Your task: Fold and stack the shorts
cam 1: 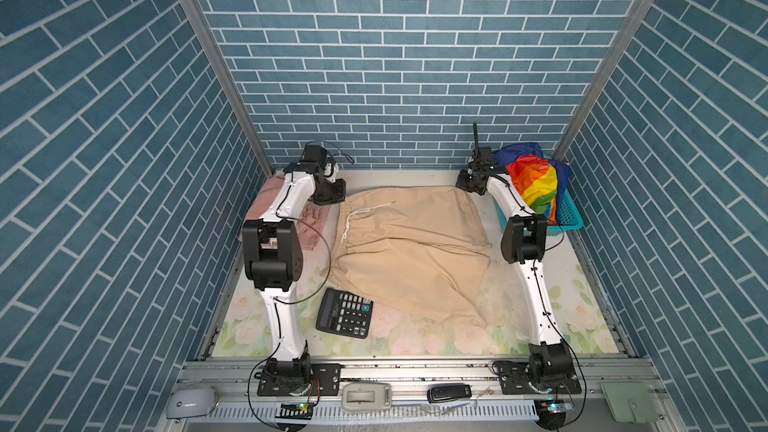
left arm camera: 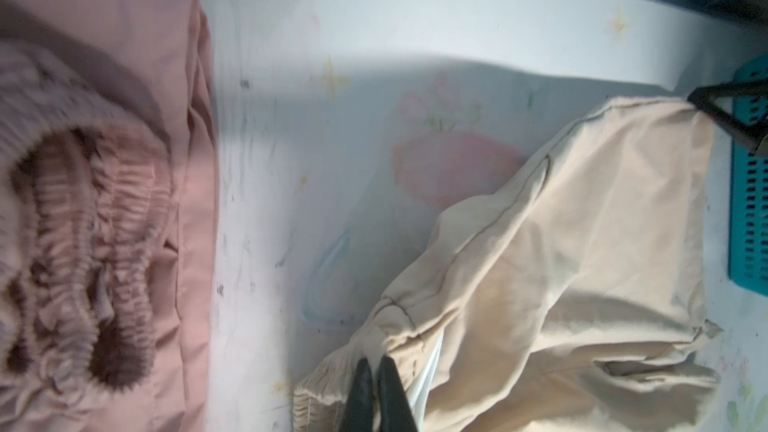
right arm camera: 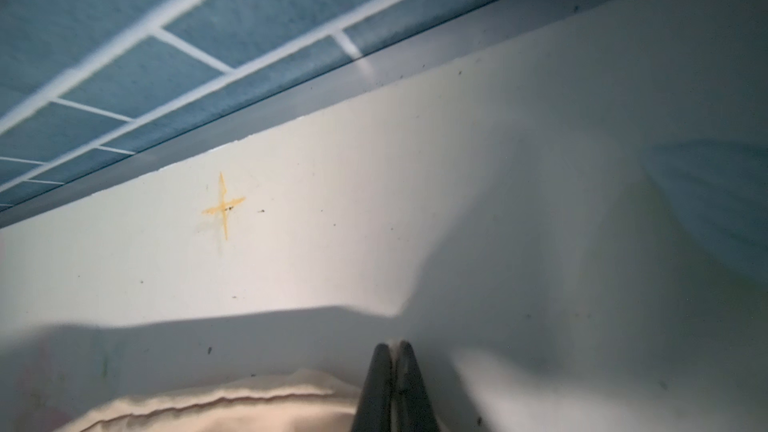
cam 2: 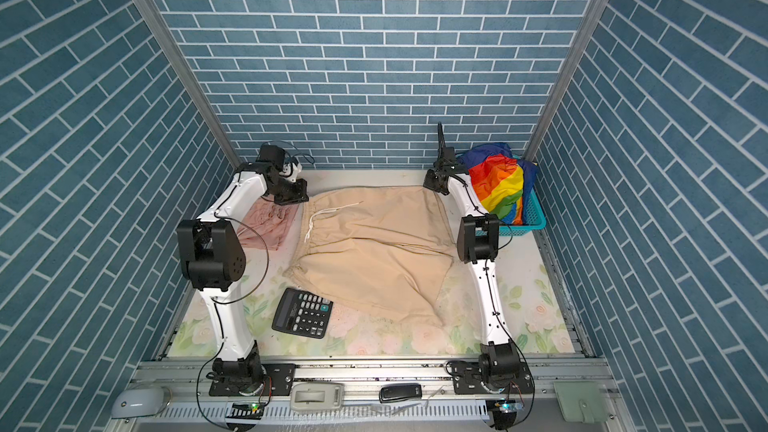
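The beige shorts (cam 1: pixel 411 251) lie spread out in the middle of the table (cam 1: pixel 503 313) with the upper edge lifted, the drawstring waistband toward the left of the frame and the leg hems toward the right, so their long axis runs left to right. Both grippers sit on the upper edge of the cloth, one at each end.

The left gripper (cam 1: pixel 330 197) is at the upper waistband corner. In the left wrist view its jaws are pressed together on the gathered elastic (left arm camera: pixel 376 361). The right gripper (cam 1: pixel 467 182) is at the upper right hem corner. Its jaws are also pressed together (right arm camera: pixel 392 344), and a pale sliver between the tips suggests they are pinching the hem.

From both pairs of jaws, the rest of the garment lies toward the bottom of the frame. A fold would probably carry this upper edge down over the lower one.

Both arms reach up the frame from bases at the bottom edge, with elbows raised and wrists bent down toward the table.

The calculator (cam 1: pixel 345 312) touches the lower waistband corner and may get in the way. The salmon-pink shorts (cam 2: pixel 266 226) lie folded at the left, partly under the left arm. The rainbow-striped shorts (cam 1: pixel 536 184) are heaped in the teal basket (cam 1: pixel 569 218) at the upper right.
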